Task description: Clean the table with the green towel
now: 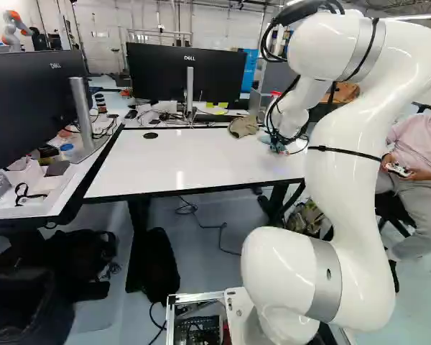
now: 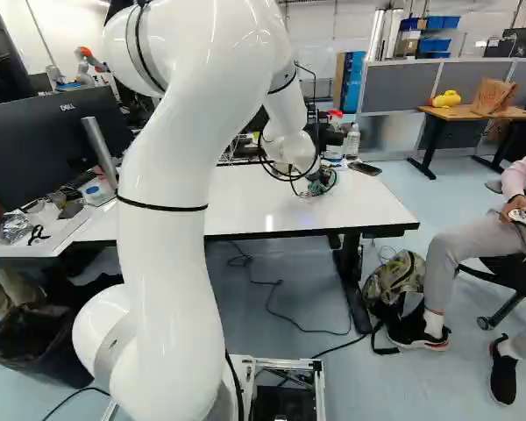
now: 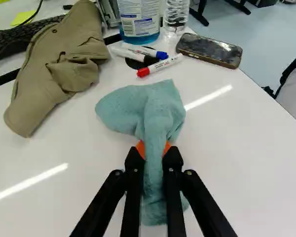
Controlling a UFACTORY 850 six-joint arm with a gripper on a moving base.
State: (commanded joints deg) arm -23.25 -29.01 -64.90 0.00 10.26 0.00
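Observation:
At the right end of the white table point(image 1: 194, 154), my gripper point(image 2: 316, 186) is low over the tabletop in the right base view. Seen from the wrist, the gripper point(image 3: 154, 154) is shut on the green towel point(image 3: 160, 111), its orange pads pressing the cloth from two sides. Part of the towel spreads on the table ahead of the fingers, and another part hangs between and beneath them. The pinched middle of the cloth shows between the fingers.
Ahead of the towel lie markers point(image 3: 160, 65), a phone point(image 3: 209, 50), a blue-liquid bottle point(image 3: 139, 19) and a clear bottle point(image 3: 176, 15). A tan cap point(image 3: 71, 59) and a keyboard point(image 3: 19, 37) are beside them. Monitors point(image 1: 187, 72) stand behind; another robot point(image 1: 14, 29) is far off.

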